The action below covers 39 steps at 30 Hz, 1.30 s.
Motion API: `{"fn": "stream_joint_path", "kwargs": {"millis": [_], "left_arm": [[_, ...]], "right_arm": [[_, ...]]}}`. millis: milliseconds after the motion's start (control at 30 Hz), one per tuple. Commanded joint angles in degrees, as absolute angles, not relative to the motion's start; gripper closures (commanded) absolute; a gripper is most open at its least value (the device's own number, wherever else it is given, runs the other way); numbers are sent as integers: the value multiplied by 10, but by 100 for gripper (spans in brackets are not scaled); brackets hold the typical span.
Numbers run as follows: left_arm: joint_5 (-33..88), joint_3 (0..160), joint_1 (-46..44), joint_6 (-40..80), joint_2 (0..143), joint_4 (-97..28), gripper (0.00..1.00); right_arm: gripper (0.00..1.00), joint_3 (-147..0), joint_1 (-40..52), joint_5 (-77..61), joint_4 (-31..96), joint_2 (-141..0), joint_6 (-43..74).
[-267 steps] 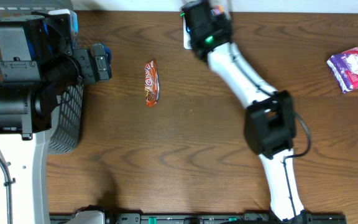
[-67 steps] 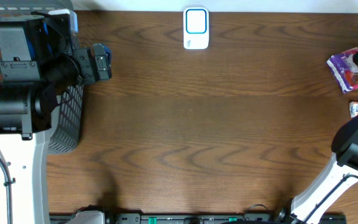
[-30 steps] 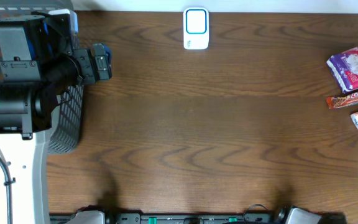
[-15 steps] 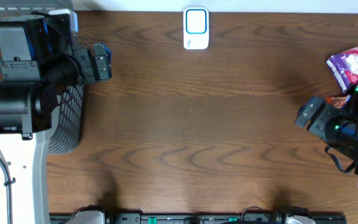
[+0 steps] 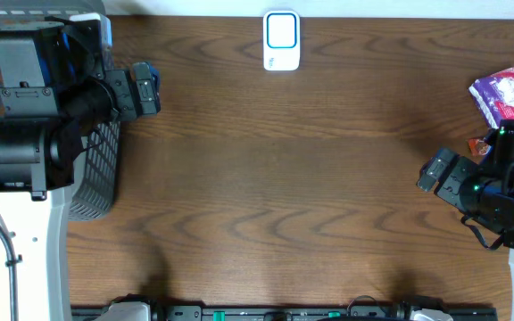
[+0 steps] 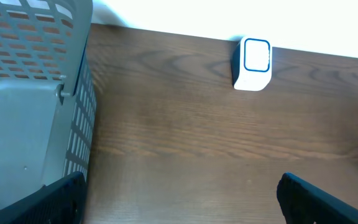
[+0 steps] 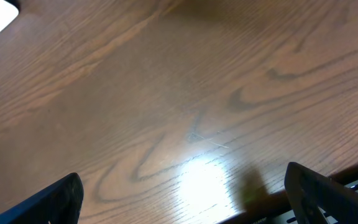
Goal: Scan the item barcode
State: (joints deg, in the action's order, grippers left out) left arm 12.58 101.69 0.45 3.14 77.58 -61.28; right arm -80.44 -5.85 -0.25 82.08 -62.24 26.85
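Claws both gape wide and empty. The left claw [image 6: 179,208] hangs over the glossy dark wood-grain worktop [image 6: 166,137], beside the grey plastic lattice basket [image 6: 42,56] at its left edge. The right claw [image 7: 185,202] hangs near the right edge. There lie a crinkled purple-and-white foil packet [image 5: 505,96] and a half-hidden red-orange wrapper [image 5: 480,147]. A white boxy scanner with blue-rimmed window [image 5: 281,40] sits at the far edge.

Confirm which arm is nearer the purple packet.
Right. The right arm sits close below the purple packet in the overhead view, at the table's right edge; the left arm is far across it, over the grey basket.
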Motion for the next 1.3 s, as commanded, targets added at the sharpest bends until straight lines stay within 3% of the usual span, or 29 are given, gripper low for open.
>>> {"fn": "stream_joint_path", "kwargs": {"millis": [0,200,533,833,1267], "left_arm": [[128,1019,7,30,775,-613,2],[128,1019,7,30,775,-613,2],[128,1019,7,30,775,-613,2],[128,1019,7,30,775,-613,2],[128,1019,7,30,775,-613,2]], "right_arm": [[1,-801,-56,10,821,-620,260],[1,-780,-52,10,783,-632,194],[1,-527,18,-12,523,-453,74],[1,-301,23,-19,325,-220,72],[1,-112,23,-3,149,-51,72]]}}
